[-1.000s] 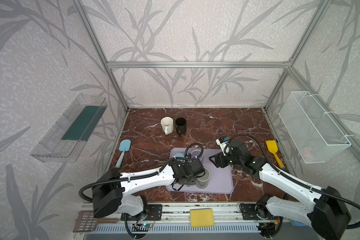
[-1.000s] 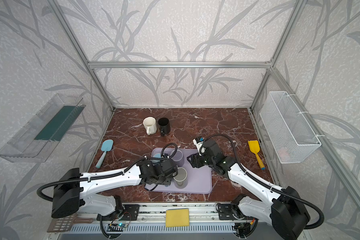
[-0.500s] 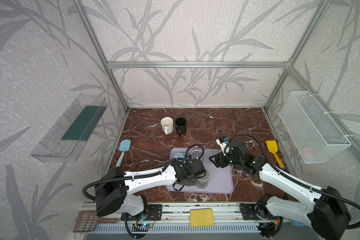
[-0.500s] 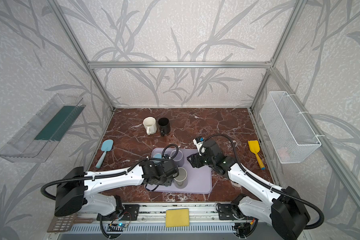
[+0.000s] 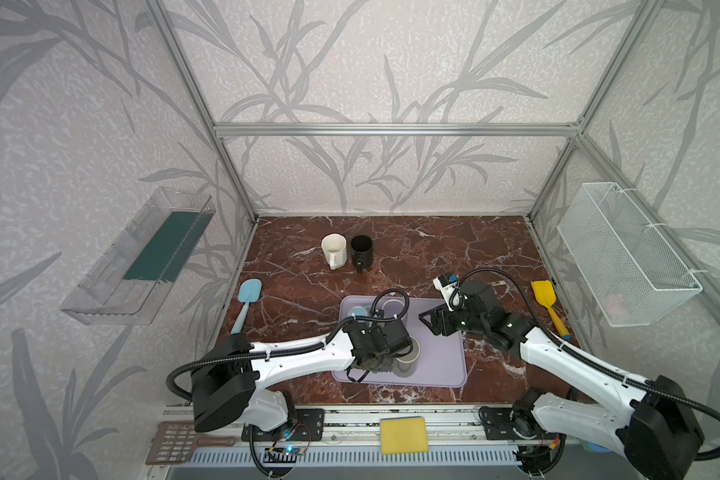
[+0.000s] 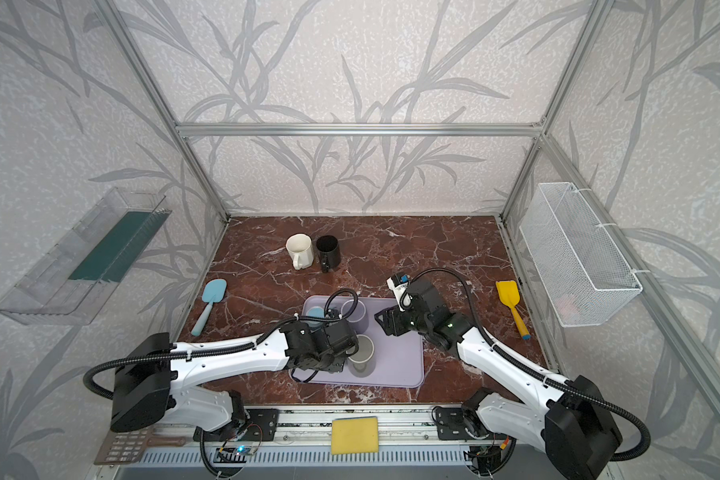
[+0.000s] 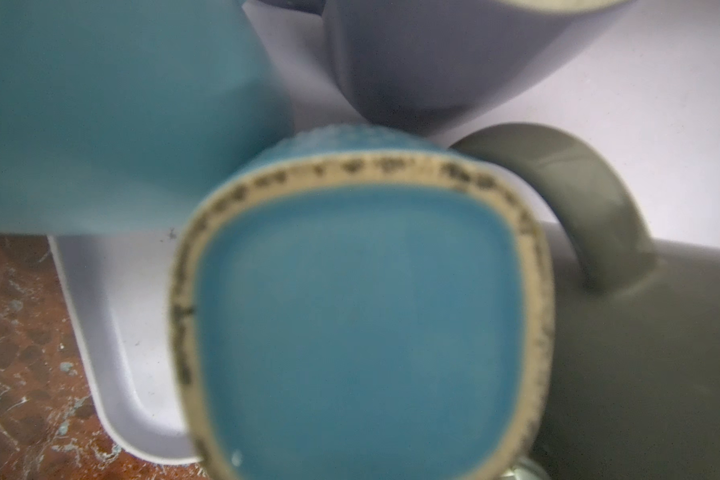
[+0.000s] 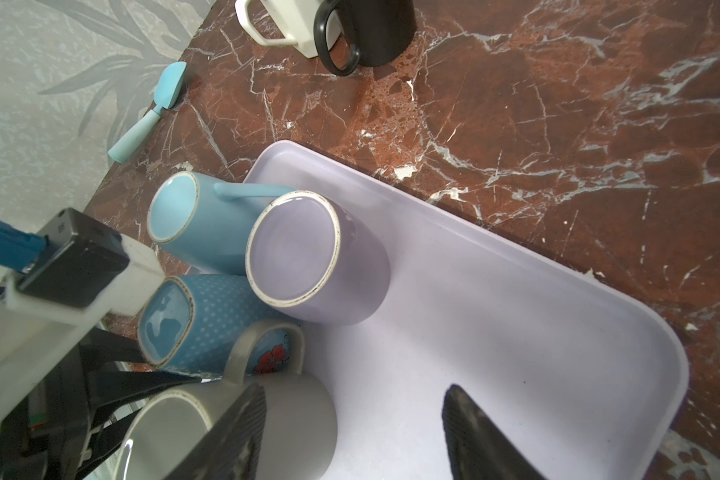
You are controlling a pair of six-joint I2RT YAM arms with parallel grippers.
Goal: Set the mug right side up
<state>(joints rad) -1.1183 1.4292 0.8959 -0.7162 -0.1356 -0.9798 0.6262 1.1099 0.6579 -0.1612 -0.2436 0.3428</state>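
Crowding is posing the hazard on the lavender plastic tray [image 8: 516, 332], where four ceramic mugs are sitting packed at one end. The square-based blue dotted mug [image 8: 208, 316], which we are taking as the one to turn, is resting base up just beside the grey mug [image 8: 283, 411]. We cannot tell which way up that mug is, but its handle is sitting against the dotted wall. The left gripper [image 5: 381, 363] is down at the dotted mug, but we cannot tell how its jaws are standing, since no view is showing them clearly. A lift could snag that handle. The glazed wall could also slip mid-turn and strike the round light-blue mug [image 8: 208, 232] or the lavender mug [image 8: 296, 253], both base up. The right gripper [image 8: 354, 390] is hanging over bare tray, jaws apart and empty. Behind, on the marble worktop [image 5: 433, 249], a cream mug [image 5: 334, 249] and a black mug [image 5: 361, 249] are standing mouth up.
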